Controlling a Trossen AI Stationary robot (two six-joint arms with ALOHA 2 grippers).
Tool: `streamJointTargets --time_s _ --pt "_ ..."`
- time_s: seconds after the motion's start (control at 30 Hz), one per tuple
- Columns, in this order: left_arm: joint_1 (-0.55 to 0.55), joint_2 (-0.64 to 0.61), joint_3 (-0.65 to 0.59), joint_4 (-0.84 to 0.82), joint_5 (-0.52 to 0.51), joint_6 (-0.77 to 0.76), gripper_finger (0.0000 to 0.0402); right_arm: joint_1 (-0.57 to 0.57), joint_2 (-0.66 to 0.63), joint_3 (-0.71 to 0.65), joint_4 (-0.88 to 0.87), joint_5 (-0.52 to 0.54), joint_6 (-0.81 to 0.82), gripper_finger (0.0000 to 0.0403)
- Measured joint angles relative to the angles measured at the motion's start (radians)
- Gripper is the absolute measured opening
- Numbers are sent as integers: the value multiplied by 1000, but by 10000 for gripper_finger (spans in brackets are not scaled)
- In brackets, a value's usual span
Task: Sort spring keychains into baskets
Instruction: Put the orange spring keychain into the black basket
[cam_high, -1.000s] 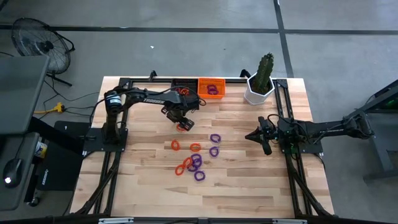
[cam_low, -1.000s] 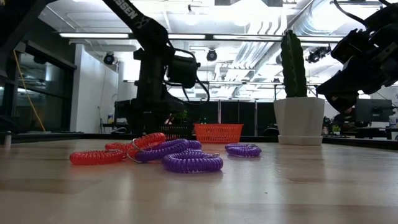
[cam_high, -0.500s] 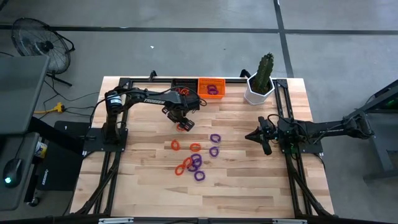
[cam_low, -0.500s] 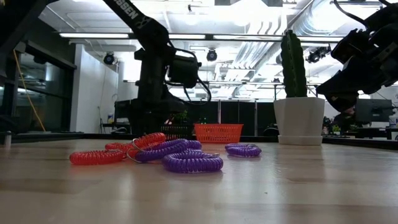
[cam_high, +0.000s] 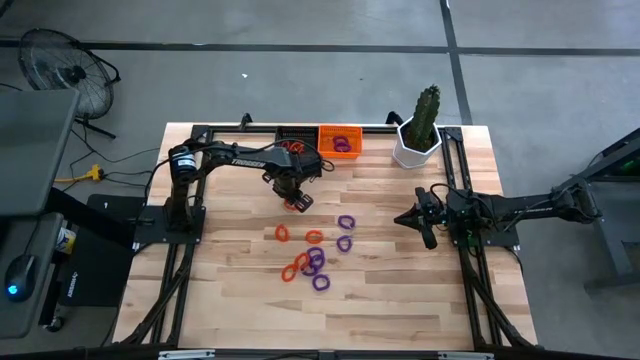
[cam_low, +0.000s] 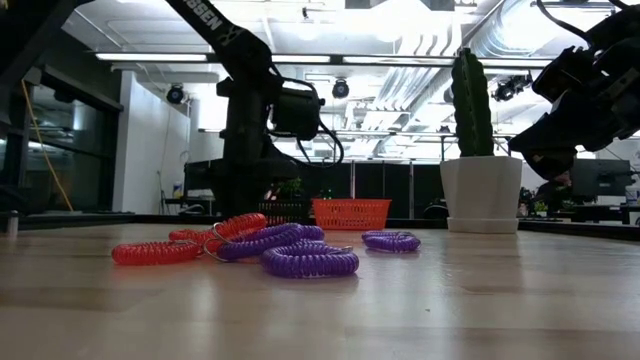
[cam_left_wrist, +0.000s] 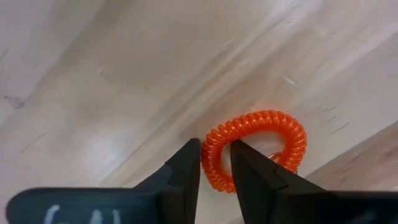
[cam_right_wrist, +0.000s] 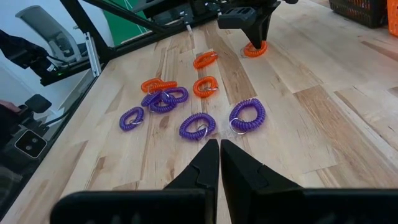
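Orange (cam_low: 156, 252), purple keychains (cam_low: 310, 261) clustered on table (cam_low: 480, 300).

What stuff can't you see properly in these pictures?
- Black basket: in the high view the left arm partly covers it, so its contents cannot be counted.
- Orange keychain in the left gripper: in the left wrist view the fingers hide its near side.
- Orange basket: in the low view its wall hides the inside.
- Keychain pile: overlapping and too small in the high view to count.
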Motion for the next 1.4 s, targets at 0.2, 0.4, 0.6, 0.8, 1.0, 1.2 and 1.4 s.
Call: streamJointTargets --time_s 0.2,0.4,0.6,0.8,1.0,1.2,1.4 --pt "-3 0 0 5 -4 82 61 0 0 0 0 0 0 12" --pt "-4 0 0 8 -3 164 40 0 0 0 0 0 0 12" --pt "-6 0 -1 8 -3 244 35 0 0 0 0 0 0 12" --pt "-11 -12 -4 8 -8 299 34 0 0 0 0 0 0 12" --pt "-18 -67 -7 16 -23 340 33 0 0 0 0 0 0 12" --pt "-30 -153 -7 -2 -25 357 33 0 0 0 0 0 0 12" --pt "-37 -239 -5 5 -40 375 33 0 0 0 0 0 0 12"
